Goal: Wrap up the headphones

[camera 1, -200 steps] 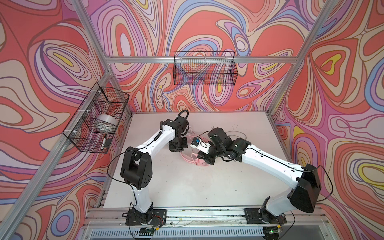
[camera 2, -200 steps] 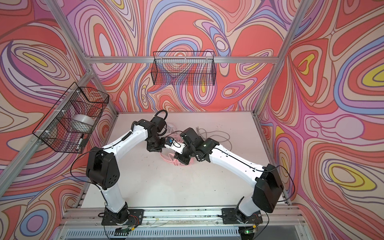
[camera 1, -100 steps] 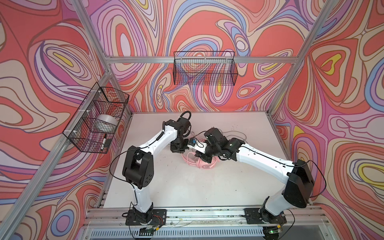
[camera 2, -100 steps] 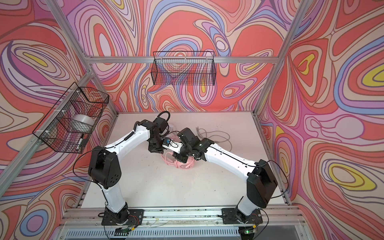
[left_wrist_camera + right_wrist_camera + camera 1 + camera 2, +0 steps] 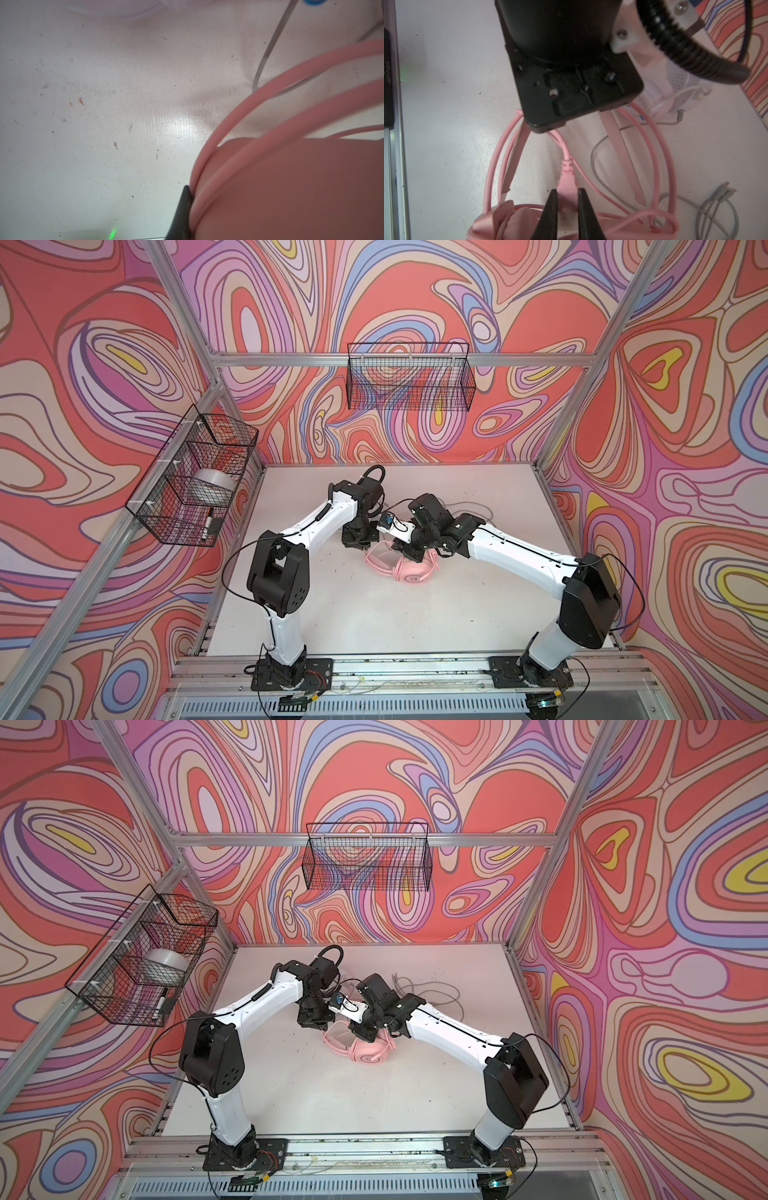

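Pink headset (image 5: 415, 572) mid-table, both arms meeting over it. Right gripper (image 5: 567, 190) clamped on pink plug (image 5: 566, 176). Left gripper (image 5: 361, 546) closed, pink cable (image 5: 227, 119) loops against finger, grip unclear. White headset (image 5: 675, 87) behind left gripper toward back wall, grey cable (image 5: 440, 990) sprawled rightward. Front half of table (image 5: 374, 635) bare up to rail

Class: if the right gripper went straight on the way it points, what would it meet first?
Probably the left gripper, just beyond the pink plug that the right gripper holds; depth unclear, the table might come first.
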`<move>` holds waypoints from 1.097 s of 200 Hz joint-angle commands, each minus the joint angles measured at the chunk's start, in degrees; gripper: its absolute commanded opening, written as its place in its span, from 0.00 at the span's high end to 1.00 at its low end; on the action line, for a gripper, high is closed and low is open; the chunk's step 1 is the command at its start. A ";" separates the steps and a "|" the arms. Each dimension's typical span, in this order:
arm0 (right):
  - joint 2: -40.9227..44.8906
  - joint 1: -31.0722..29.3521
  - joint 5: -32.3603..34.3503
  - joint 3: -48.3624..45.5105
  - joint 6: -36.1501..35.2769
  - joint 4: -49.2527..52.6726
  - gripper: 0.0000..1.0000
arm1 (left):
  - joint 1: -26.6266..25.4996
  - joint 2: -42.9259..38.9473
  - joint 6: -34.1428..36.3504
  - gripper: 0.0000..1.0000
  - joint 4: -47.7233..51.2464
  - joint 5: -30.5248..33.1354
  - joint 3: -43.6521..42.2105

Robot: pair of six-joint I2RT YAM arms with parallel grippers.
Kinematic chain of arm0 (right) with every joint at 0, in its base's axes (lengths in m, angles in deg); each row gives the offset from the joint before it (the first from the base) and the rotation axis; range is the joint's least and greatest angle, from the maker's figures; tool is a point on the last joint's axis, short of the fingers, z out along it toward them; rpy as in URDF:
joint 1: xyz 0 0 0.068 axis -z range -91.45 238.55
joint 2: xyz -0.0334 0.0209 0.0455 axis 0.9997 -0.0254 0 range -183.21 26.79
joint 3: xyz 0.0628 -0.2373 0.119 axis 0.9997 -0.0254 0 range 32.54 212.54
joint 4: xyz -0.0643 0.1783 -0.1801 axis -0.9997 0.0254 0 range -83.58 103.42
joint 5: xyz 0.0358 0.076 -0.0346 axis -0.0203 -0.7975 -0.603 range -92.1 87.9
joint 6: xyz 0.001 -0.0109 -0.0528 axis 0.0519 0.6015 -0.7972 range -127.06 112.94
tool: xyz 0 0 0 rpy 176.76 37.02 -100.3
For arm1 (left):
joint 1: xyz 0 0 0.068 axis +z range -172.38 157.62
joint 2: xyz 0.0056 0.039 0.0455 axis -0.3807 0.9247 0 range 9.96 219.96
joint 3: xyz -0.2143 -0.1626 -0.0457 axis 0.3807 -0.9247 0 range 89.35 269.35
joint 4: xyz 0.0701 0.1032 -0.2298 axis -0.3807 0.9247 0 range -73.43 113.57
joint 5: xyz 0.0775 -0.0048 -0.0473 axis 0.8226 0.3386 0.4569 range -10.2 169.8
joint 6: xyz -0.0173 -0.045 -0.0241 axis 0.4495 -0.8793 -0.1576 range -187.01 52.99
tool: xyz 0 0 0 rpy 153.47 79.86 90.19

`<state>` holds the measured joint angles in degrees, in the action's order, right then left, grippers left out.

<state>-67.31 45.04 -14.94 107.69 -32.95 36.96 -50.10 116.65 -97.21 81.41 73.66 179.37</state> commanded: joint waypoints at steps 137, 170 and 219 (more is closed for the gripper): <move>13.92 0.76 -2.54 -1.98 -17.61 24.21 1.00 | 0.57 1.09 -6.38 1.00 -1.69 -2.90 5.50; 13.95 0.14 -1.31 -1.05 -18.18 25.09 1.00 | 0.67 1.83 -6.98 1.00 -1.85 -3.38 6.46; 13.84 -1.58 1.72 0.30 -22.27 27.76 1.00 | 0.89 1.35 -7.84 1.00 -0.81 0.19 6.60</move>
<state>-54.42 44.54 -14.53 107.17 -52.64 55.71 -50.89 117.96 -101.58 81.43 70.93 183.50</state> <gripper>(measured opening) 0.164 0.078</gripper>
